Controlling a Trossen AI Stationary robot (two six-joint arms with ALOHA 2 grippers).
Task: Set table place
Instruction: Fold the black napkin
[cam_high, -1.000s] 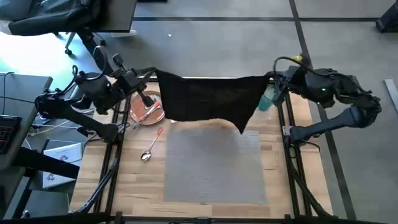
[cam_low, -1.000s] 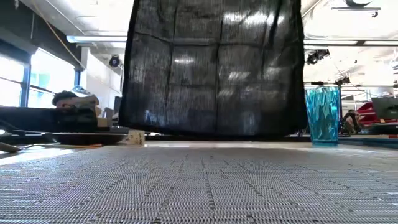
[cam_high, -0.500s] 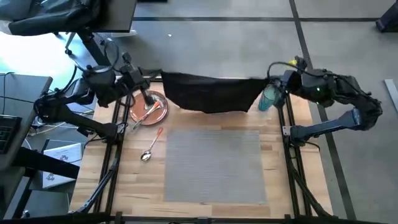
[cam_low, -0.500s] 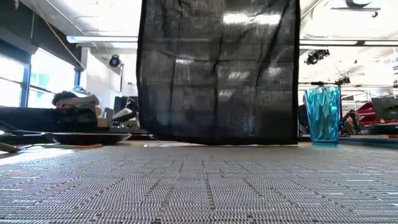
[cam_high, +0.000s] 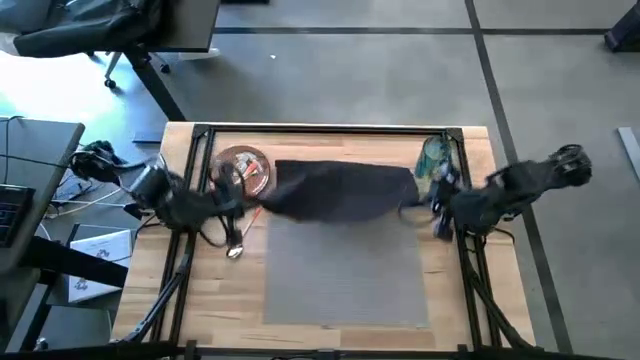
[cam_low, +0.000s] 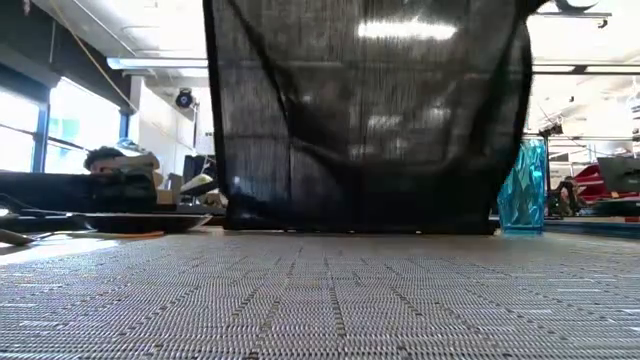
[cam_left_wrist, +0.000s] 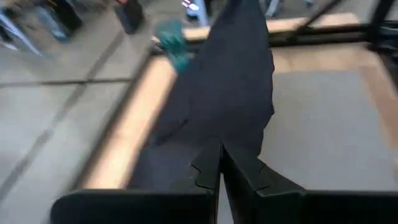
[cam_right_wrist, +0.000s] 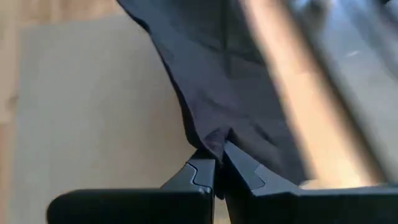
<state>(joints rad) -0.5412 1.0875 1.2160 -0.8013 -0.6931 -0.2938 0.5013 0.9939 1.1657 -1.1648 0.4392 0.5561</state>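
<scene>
lab/office | concrete floor (cam_high: 350, 80) | desk with cables (cam_high: 40, 170) | ceiling strip lights (cam_low: 160, 62)

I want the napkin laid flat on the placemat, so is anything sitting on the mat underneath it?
Nothing visible. The left gripper and right gripper hold the black napkin over the placemat, whose visible weave is bare; plate, spoon and tumbler lie off it.

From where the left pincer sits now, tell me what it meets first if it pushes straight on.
The left pincer is shut on the black napkin, so the cloth itself lies first in line. Past it, probably the grey placemat, though depth is unclear.
</scene>
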